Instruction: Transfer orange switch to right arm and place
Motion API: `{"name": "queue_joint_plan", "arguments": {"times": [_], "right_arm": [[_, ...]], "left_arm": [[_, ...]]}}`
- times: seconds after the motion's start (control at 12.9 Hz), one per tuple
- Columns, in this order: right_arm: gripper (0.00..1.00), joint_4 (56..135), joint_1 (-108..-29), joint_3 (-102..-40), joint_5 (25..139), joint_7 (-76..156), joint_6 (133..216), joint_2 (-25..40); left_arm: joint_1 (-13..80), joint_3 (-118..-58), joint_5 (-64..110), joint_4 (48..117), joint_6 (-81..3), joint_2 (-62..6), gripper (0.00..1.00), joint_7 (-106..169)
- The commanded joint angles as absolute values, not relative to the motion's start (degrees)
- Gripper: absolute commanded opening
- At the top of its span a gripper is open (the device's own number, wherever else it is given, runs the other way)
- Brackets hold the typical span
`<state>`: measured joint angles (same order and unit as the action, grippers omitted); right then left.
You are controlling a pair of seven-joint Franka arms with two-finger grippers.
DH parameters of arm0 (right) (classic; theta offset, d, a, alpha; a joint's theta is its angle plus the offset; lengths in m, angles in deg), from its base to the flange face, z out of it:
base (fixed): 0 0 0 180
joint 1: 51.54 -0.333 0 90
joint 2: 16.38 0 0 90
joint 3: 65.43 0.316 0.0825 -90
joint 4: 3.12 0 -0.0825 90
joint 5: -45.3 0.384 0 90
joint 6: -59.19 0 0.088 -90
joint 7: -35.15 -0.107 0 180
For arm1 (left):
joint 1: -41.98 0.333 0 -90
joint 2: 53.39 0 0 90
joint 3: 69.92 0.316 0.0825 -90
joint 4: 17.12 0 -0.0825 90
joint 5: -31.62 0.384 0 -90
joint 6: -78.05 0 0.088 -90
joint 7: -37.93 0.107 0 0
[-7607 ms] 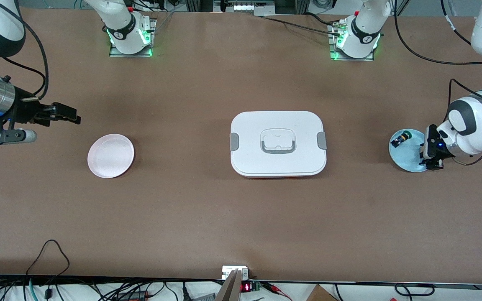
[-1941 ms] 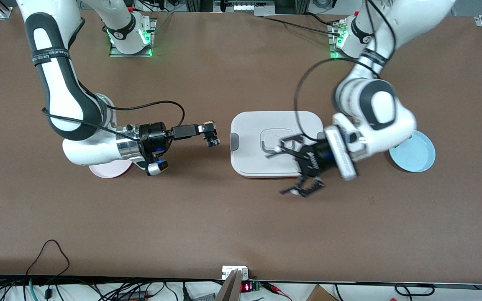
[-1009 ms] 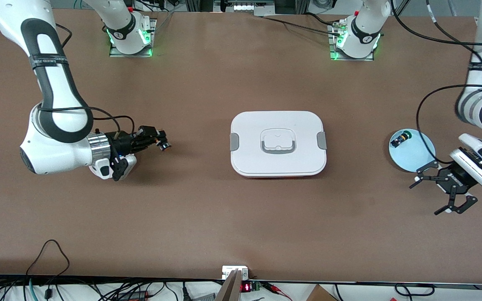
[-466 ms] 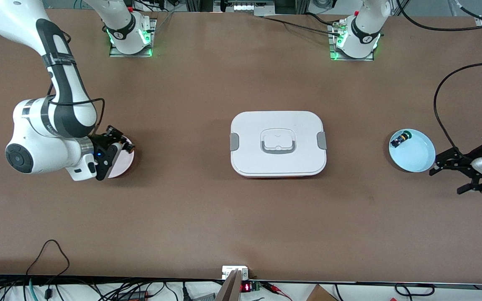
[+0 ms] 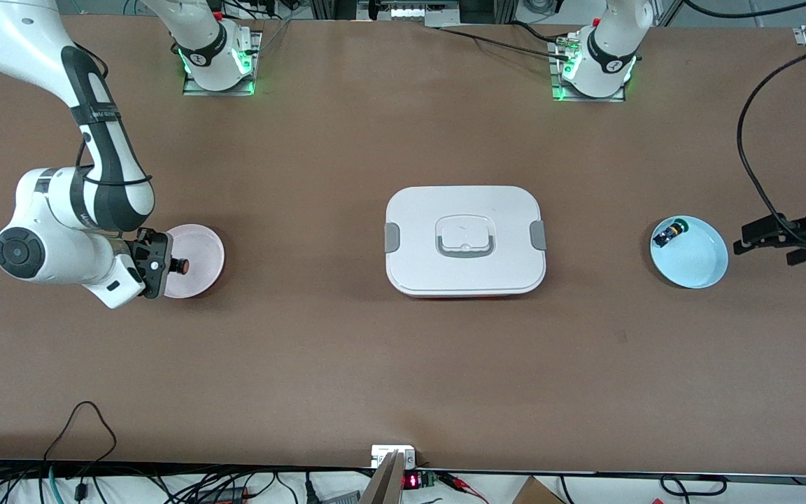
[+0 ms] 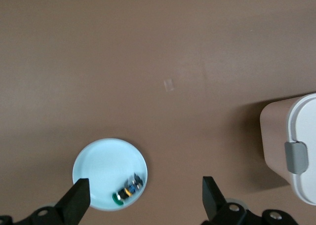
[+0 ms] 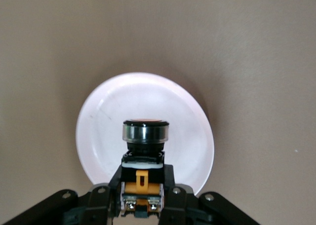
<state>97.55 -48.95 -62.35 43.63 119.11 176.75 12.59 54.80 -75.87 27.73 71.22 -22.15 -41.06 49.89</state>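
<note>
The orange switch (image 5: 178, 266) is a small black part with an orange body (image 7: 142, 182) and a round cap. My right gripper (image 5: 167, 266) is shut on it and holds it just over the pink plate (image 5: 201, 245), near the rim at the right arm's end. In the right wrist view my right gripper (image 7: 143, 195) clamps the switch's orange base, with the plate (image 7: 98, 131) below. My left gripper (image 5: 767, 250) is open and empty beside the light-blue plate (image 5: 697, 266). Its fingertips (image 6: 78, 199) are high up, off to one side of that plate (image 6: 101, 161).
A black part with a green cap (image 5: 670, 230) lies in the light-blue plate; the left wrist view shows it too (image 6: 127, 189). A white lidded container (image 5: 464, 240) with grey latches sits mid-table and shows in the left wrist view (image 6: 296, 151).
My right gripper has turned and come down over the pink plate with the switch. My left gripper has drawn back toward the left arm's end of the table, still open.
</note>
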Motion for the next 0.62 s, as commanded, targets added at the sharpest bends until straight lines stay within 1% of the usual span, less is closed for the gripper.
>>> {"name": "queue_joint_plan", "arguments": {"times": [0.0, 0.08, 0.23, 0.39, 0.54], "right_arm": [[0.21, 103.8, -48.0, -61.6, 42.6, 123.4, 183.6, 10.9], [0.21, 105.3, -48.0, -61.6, 42.6, 124.4, 186.2, 10.9], [0.21, 107.0, -48.0, -61.6, 42.5, 124.7, 188.5, 11.0], [0.21, 108.7, -48.0, -61.6, 42.5, 125.9, 190.2, 11.1], [0.21, 111.7, -47.9, -61.6, 42.5, 126.1, 193.7, 11.1]], "left_arm": [[52.3, -75.1, 30.9, 71.4, -15.4, -44.9, 1.00, 39.5], [51.0, -74.8, 30.8, 72.3, -14.0, -46.4, 1.00, 35.3], [50.1, -74.8, 30.9, 74.1, -12.3, -49.2, 1.00, 30.0], [50.2, -74.7, 30.9, 74.1, -11.1, -49.5, 1.00, 30.2], [50.2, -74.7, 30.9, 73.9, -11.3, -49.4, 1.00, 30.5]]}}
